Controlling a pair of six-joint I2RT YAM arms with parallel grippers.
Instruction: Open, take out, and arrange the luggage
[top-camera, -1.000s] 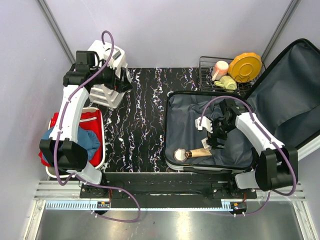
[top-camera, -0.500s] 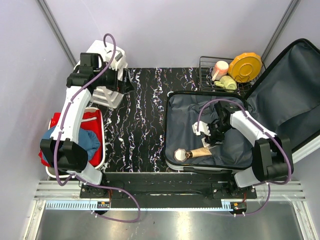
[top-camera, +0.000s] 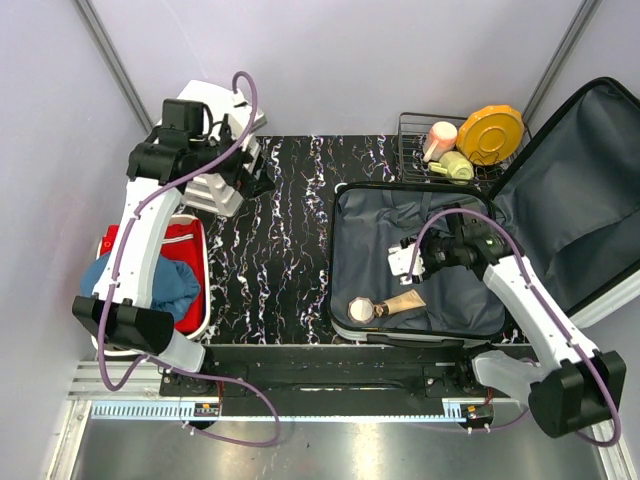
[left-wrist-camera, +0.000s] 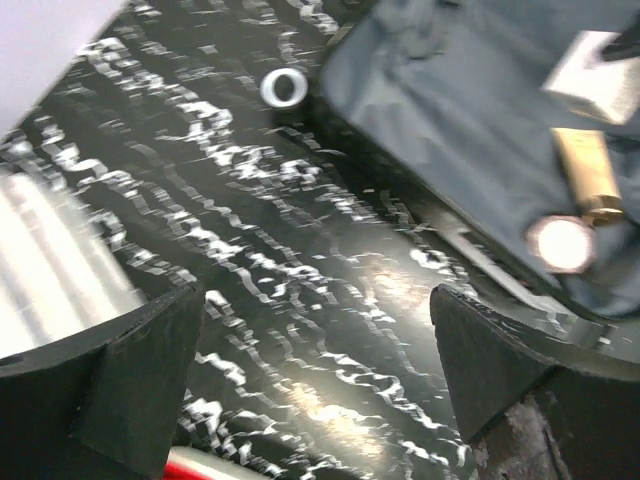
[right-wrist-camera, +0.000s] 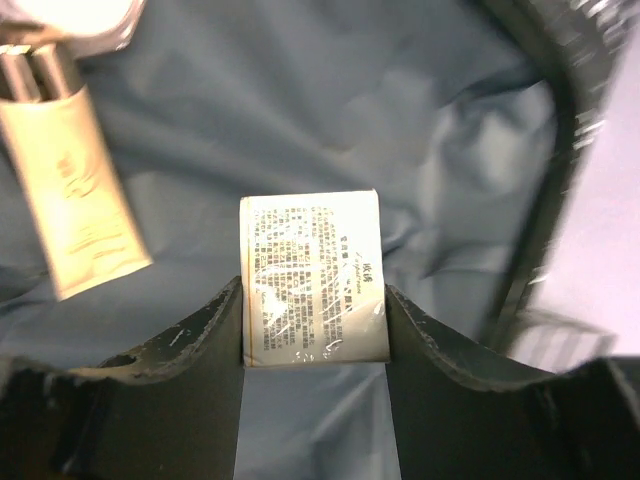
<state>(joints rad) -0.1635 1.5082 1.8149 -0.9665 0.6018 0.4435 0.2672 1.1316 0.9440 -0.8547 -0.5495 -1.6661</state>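
The luggage (top-camera: 365, 235) lies open at the table's right, grey lining up and its lid (top-camera: 570, 200) leaning back to the right. My right gripper (top-camera: 408, 262) hovers over the lining, shut on a small white box (right-wrist-camera: 312, 278) with printed text; both fingers press its sides. A beige tube (top-camera: 402, 303) and a round jar (top-camera: 360, 309) lie in the luggage near its front edge, and the tube (right-wrist-camera: 70, 190) shows left of the box. My left gripper (top-camera: 258, 170) stands open and empty over the black marbled table (left-wrist-camera: 330, 300), by the drawer unit.
A white drawer unit (top-camera: 215, 130) stands at the back left. A white tub (top-camera: 150, 280) with red and blue clothes sits at the left. A wire rack (top-camera: 415, 135) behind the luggage holds a yellow plate, a pink cup and a green item. A small silver ring (left-wrist-camera: 285, 87) lies by the luggage's corner.
My right gripper closed on the white box and drew it leftward, off the lining. The left arm swung slightly up and to the right, jaws still wide.
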